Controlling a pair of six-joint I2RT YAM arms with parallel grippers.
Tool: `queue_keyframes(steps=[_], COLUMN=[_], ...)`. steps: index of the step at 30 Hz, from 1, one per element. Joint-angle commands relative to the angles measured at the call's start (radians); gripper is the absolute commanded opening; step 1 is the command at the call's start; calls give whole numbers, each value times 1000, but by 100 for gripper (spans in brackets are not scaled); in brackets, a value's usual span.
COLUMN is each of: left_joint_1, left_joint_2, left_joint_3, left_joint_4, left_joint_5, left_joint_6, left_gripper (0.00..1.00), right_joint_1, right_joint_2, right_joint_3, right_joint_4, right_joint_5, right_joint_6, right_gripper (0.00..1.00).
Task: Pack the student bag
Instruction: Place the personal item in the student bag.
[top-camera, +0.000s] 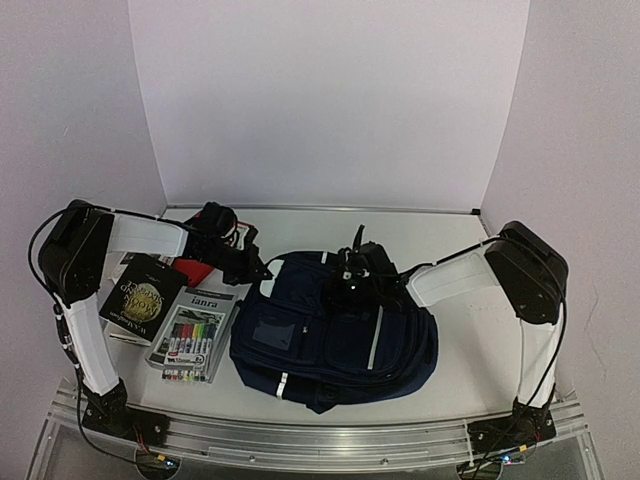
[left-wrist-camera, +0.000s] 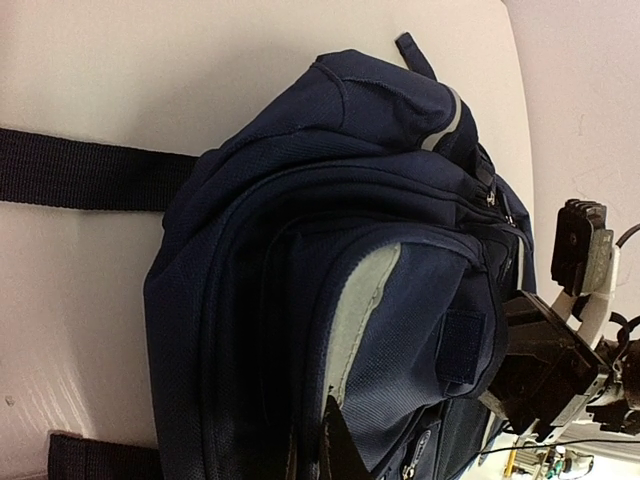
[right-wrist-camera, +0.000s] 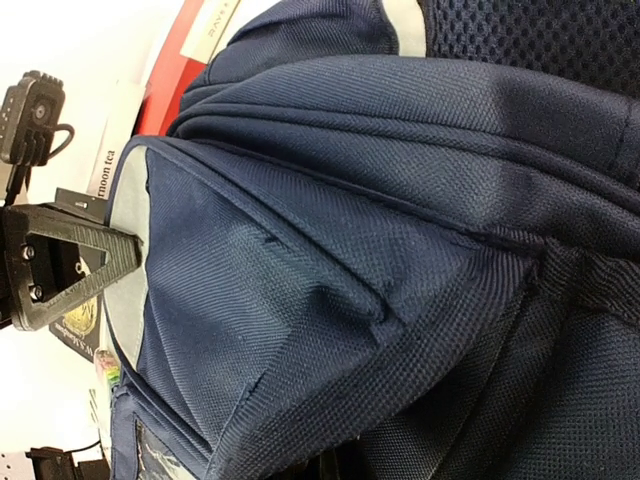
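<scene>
The student bag (top-camera: 335, 335), navy with grey stripes, lies flat in the middle of the table. My left gripper (top-camera: 258, 270) is at its upper-left edge. In the left wrist view one dark fingertip (left-wrist-camera: 345, 450) presses into the fabric beside a grey stripe (left-wrist-camera: 365, 300), with the jaws shut on a fold of the bag. My right gripper (top-camera: 352, 283) sits on the bag's top middle. Bag fabric (right-wrist-camera: 330, 260) fills the right wrist view and hides the fingers.
Left of the bag lie a black book with a gold emblem (top-camera: 140, 295), a pack of coloured markers (top-camera: 192, 340) and a red item (top-camera: 195, 268). A dark strap (left-wrist-camera: 90, 170) runs across the table behind the bag. White walls close the back and sides.
</scene>
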Motion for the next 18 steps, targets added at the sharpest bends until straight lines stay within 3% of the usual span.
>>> queue_keyframes(steps=[1,4,8,14,18], left_joint_1=[-49,-54,-71,-132,-151], left_joint_2=[-74,-94,-125,-189,-223], left_joint_3=[-32,-80,-137,-170,-187], left_joint_4=[18,77,147,155,153], left_joint_5=[-41,-91,-145,-265,-291], left_joint_6=[-70,-142,-209,-254,-273], left_gripper=[0,0,0,0,0], right_joint_1=[12,10,6,1,-31], right_joint_2=[-137,-236,-346,-484,-509], right_joint_3=[-53,-104,-95,-85,-119], right_joint_4=[80,-1,-281,-555,-632], right_joint_5=[-40,-41,79,230,239], right_joint_6=[-30,-55,-128,-182,-177], right_gripper=[21,30,39,58,62])
